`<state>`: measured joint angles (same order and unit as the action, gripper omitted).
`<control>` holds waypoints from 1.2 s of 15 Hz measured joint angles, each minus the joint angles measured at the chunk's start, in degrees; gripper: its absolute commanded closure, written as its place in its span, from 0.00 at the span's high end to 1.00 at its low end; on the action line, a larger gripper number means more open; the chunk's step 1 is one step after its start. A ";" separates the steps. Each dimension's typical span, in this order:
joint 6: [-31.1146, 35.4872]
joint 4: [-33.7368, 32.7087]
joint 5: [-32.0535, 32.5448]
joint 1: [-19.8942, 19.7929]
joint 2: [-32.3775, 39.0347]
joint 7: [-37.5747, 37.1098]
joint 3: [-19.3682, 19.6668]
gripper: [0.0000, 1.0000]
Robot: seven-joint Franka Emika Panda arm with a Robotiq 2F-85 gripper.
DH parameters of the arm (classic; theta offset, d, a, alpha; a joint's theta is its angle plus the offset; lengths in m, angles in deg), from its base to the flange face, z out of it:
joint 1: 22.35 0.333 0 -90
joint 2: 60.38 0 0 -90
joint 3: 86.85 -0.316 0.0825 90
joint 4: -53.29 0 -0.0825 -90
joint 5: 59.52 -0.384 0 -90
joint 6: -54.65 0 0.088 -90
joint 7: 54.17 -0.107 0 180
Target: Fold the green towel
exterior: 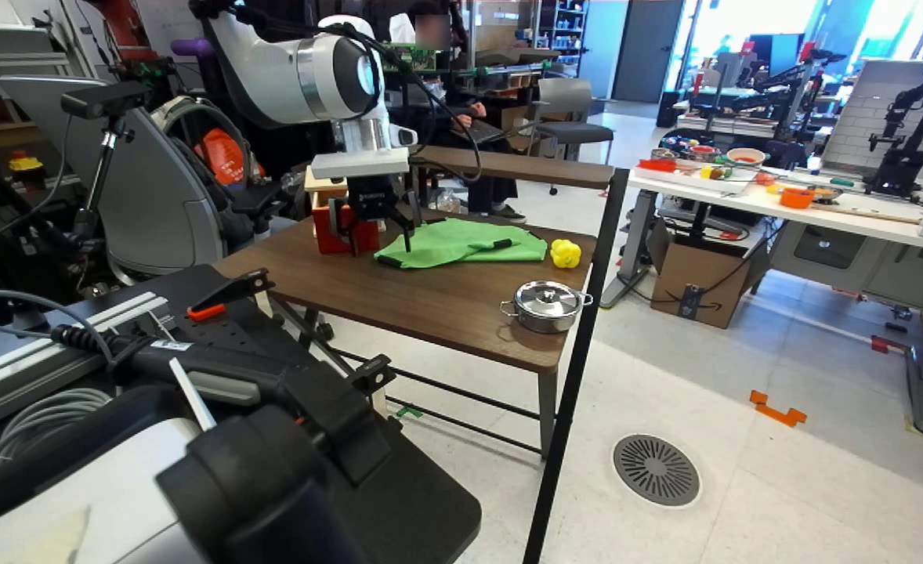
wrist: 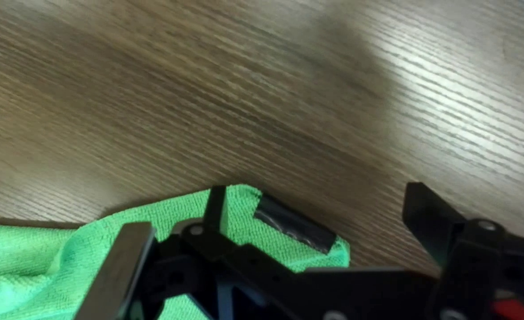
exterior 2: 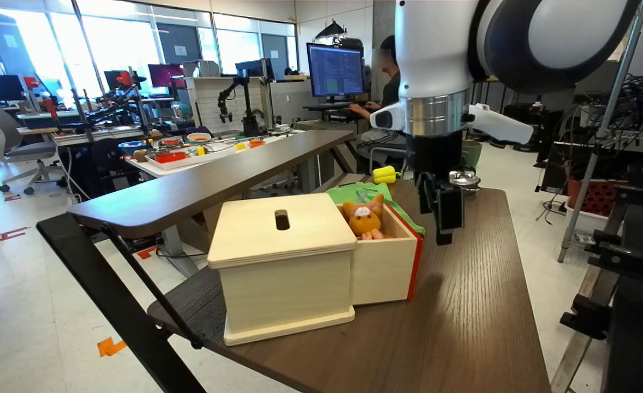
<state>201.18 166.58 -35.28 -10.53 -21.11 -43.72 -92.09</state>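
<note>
Surface [exterior: 430,301] carries the green towel [exterior: 461,239], lying rumpled. Tool [wrist: 317,195] is spread at the towel's corner, one side past the edge, probably so closing gathers cloth; contact hard to judge. Black strip [wrist: 295,224] on that corner likely marks the grab spot.

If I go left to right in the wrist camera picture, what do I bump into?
Green towel, starting at the left edge → gripper finger in front of it → black strip on the towel → second gripper finger. The brown tabletop stretches across, so it's left out.
</note>
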 measured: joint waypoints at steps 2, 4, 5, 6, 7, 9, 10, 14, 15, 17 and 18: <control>-0.15 0.51 -0.58 -1.09 0.01 3.28 -0.55 1.00; -0.86 0.57 -0.59 -1.35 0.07 6.23 -0.59 1.00; -1.37 0.55 -0.56 -1.33 0.08 7.48 -0.62 1.00; -1.77 0.48 -0.48 -1.28 0.08 8.67 -0.68 1.00; -2.15 0.40 -0.33 -1.24 0.08 10.05 -0.82 1.00; -2.76 0.22 0.18 -1.13 0.08 12.40 -1.26 1.00; -2.82 0.18 0.40 -1.05 0.09 13.34 -1.47 1.00; -2.84 -0.27 1.54 -0.84 0.24 15.68 -1.75 1.00; -2.84 -0.44 1.64 -0.84 0.32 16.18 -1.75 1.00; -2.84 -0.66 1.71 -0.84 0.49 16.82 -1.75 1.00; -2.84 -0.79 1.72 -0.84 0.62 17.06 -1.75 1.00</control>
<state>198.35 165.79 -33.56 -11.37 -20.50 -26.66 -93.84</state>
